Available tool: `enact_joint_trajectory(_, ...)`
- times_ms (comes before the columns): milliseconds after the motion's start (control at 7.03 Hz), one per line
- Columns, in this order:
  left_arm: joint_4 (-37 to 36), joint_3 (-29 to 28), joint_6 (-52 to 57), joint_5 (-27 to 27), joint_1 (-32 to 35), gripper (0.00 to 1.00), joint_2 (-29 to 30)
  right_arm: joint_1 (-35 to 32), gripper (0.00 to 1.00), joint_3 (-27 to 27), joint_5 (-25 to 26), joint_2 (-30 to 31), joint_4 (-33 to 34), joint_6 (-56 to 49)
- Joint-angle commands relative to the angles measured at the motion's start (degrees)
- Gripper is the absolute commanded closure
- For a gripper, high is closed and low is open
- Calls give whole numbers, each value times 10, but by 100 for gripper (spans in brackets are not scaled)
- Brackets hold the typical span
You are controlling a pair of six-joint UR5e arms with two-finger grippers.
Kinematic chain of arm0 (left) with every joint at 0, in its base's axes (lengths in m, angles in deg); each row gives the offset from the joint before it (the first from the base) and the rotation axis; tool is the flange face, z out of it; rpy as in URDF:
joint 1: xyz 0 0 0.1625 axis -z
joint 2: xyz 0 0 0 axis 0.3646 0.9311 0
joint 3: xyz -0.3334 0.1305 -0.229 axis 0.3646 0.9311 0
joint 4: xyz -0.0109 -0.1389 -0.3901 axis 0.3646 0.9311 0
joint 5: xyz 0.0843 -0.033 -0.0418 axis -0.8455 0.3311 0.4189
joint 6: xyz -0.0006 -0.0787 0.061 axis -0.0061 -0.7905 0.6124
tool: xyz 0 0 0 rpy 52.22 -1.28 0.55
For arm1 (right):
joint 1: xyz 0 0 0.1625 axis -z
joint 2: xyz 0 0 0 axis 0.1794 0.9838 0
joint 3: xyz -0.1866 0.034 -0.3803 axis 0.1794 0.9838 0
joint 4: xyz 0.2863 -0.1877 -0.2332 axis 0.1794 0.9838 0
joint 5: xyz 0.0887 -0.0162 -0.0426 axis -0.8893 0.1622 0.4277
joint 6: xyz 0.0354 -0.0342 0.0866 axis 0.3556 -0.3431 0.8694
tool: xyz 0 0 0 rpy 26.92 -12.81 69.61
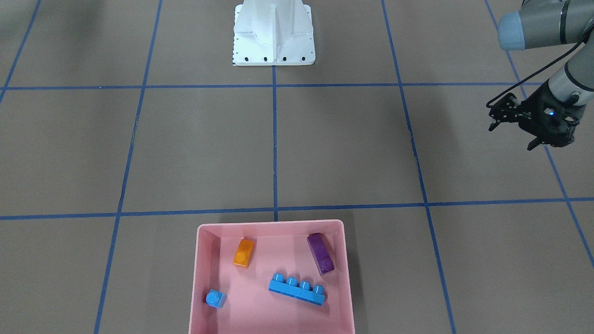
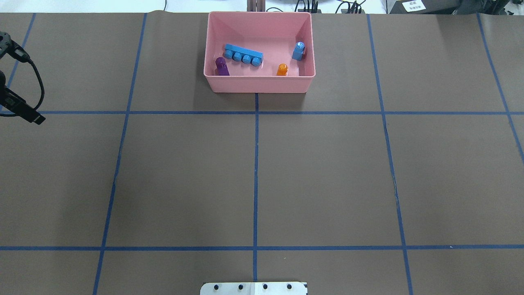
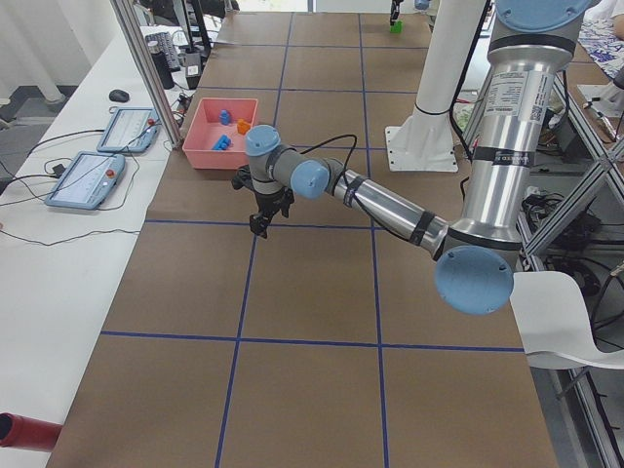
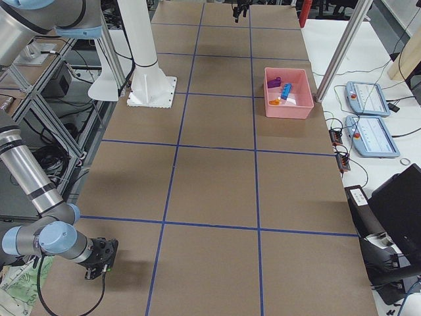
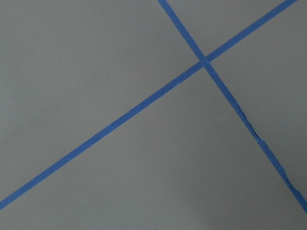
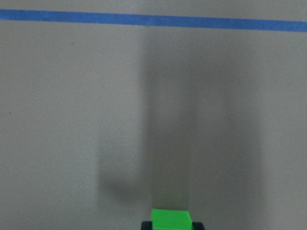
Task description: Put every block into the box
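The pink box (image 2: 258, 84) stands at the table's far middle, and in the front-facing view (image 1: 202, 278) it is at the bottom. In it lie the orange block (image 1: 243, 253), the purple block (image 1: 321, 253), the tiny blue cube (image 1: 215, 298) and the long blue bar (image 1: 297, 289). The green block (image 6: 171, 219) shows at the bottom edge of the right wrist view, held in my right gripper (image 4: 100, 258) above bare table, far from the box. My left gripper (image 1: 510, 135) hangs open and empty over the table's left side.
The white robot base (image 1: 274, 35) stands at the table's near middle. Blue tape lines (image 2: 256, 172) divide the brown table top. Operator tablets (image 4: 371, 135) and cables lie on the white bench beyond the box.
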State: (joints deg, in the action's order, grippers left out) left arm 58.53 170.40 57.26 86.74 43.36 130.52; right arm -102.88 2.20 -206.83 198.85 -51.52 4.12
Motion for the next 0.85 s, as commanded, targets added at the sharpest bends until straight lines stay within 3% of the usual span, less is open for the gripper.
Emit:
enact_joint_trajectory(0, 0, -1, 0, 0, -1, 0, 0, 1, 100, -6, -7, -13, 1, 0)
enact_joint_trajectory(285, 0, -3, 0, 0, -1, 0, 0, 5, 100, -7, -24, -43, 6, 1)
enact_joint_trajectory(712, 0, -5, 0, 0, -1, 0, 0, -5, 100, -13, -35, -161, 122, 1)
